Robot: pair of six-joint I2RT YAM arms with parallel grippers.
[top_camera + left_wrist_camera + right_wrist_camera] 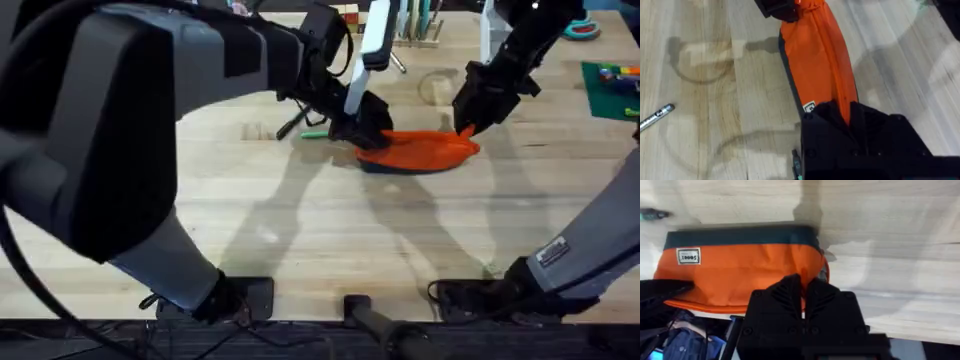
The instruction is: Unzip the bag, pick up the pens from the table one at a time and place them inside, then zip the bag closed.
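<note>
Black fingers of the right gripper (802, 297) are pinched together on the orange fabric at one end of the soft oval orange pencil pouch with navy base (420, 152), judged to anchor or work the zipper. At the opposite end, the left gripper (362, 128) clamps the pouch, apparently bracing it. Between both grippers the pouch is held up above the light wooden plank worktop (300, 220). One thin green pen (314, 134) lies just beside it.

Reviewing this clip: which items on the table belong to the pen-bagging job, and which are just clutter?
Job:
orange bag
green pen
silver pen
left gripper
right gripper

Clutter:
green mat
rack of tools
</note>
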